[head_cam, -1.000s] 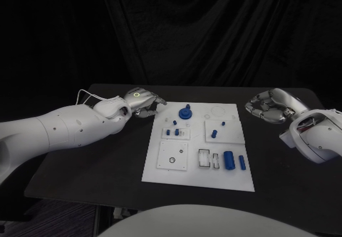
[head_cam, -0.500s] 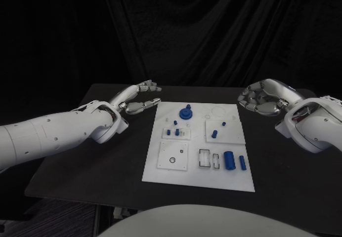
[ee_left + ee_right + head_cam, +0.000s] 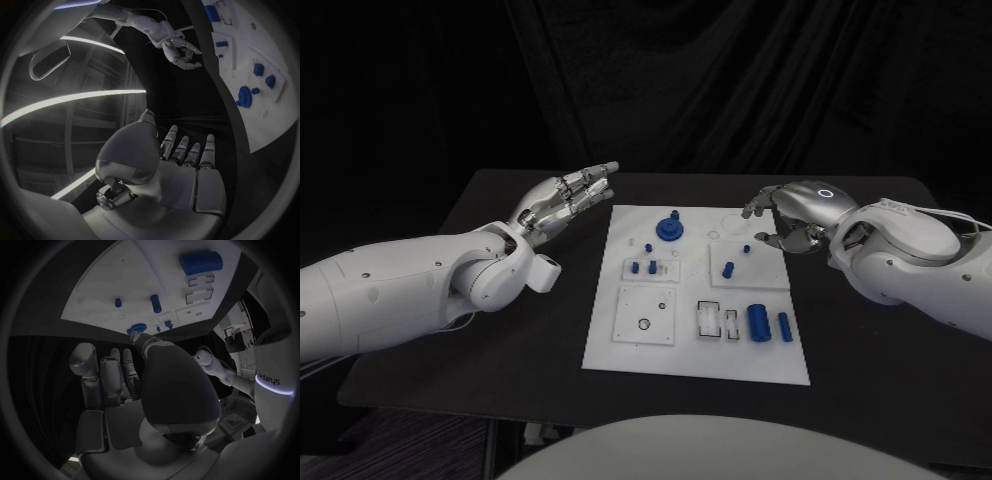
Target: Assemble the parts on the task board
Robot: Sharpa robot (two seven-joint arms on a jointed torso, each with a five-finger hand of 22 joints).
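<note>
While both hands hang above the table, nothing is being held.

Task board: the white task board [image 3: 697, 360] lies flat in the middle of the black table [image 3: 877, 340], its long sides running from 12 to 6 o'clock in the head view.

Left hand: the left hand [image 3: 567, 200] hovers off the board's 10 o'clock corner, clear of the plate, fingers stretched out straight and close together, nothing in it; the left wrist view shows the same flat, released palm [image 3: 169, 170].

Right hand: the right hand [image 3: 783, 215] hovers over the board's 1 o'clock corner, fingers bent downward and apart, nothing visible between them, no contact with any part.

Round part: a blue round part with a peg on top [image 3: 669, 229] stands near the board's 12 o'clock edge.

Small pegs: small blue pegs [image 3: 646, 266] stand at the 9 o'clock side of the middle; another blue peg [image 3: 728, 269] stands at 3 o'clock of them.

Cylinders: a large blue cylinder [image 3: 759, 323] lies toward 4 o'clock on the board, with a thinner blue cylinder [image 3: 785, 327] just beside it.
</note>
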